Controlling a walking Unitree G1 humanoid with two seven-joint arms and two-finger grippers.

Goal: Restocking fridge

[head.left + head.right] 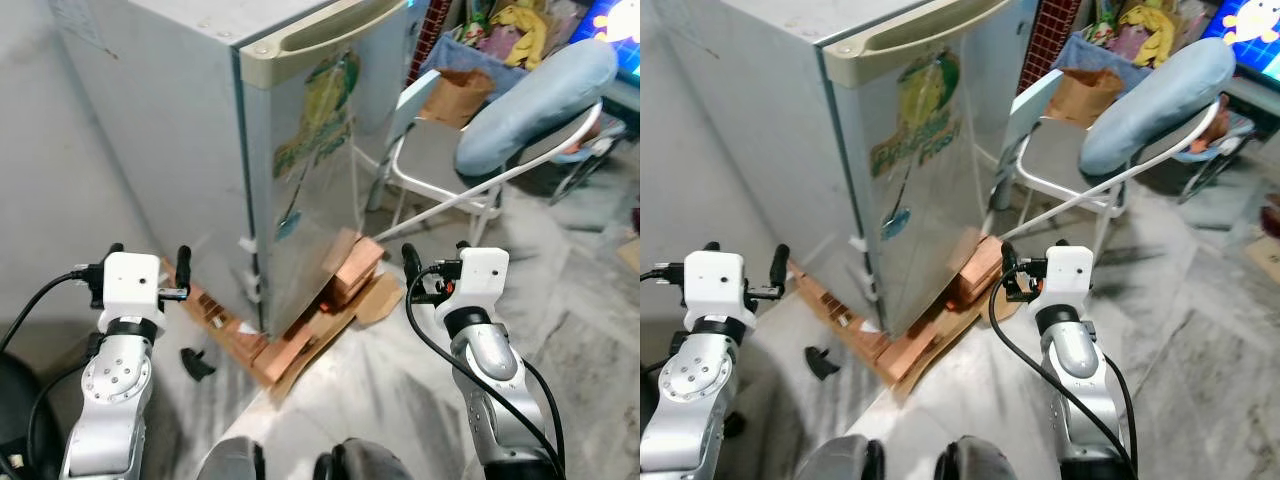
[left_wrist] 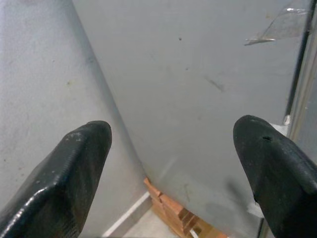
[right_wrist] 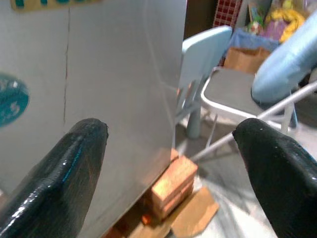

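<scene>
A small grey fridge (image 1: 250, 130) stands before me with its door closed, a cream handle (image 1: 320, 30) along the door's top edge and a green sticker (image 1: 920, 130) on the front. It rests on red bricks (image 1: 352, 268) and cardboard. My left gripper (image 1: 148, 262) is raised at the fridge's left side, open and holding nothing. My right gripper (image 1: 432, 258) is raised in front of the door's lower right corner, open and holding nothing. In the right wrist view the door (image 3: 99, 74) and a brick (image 3: 172, 184) lie ahead between the fingers.
A folding metal chair (image 1: 440, 160) stands right of the fridge, with a light blue padded backrest. A brown paper bag (image 1: 460, 95) and cloths lie behind. A small black object (image 1: 196, 365) is on the grey floor.
</scene>
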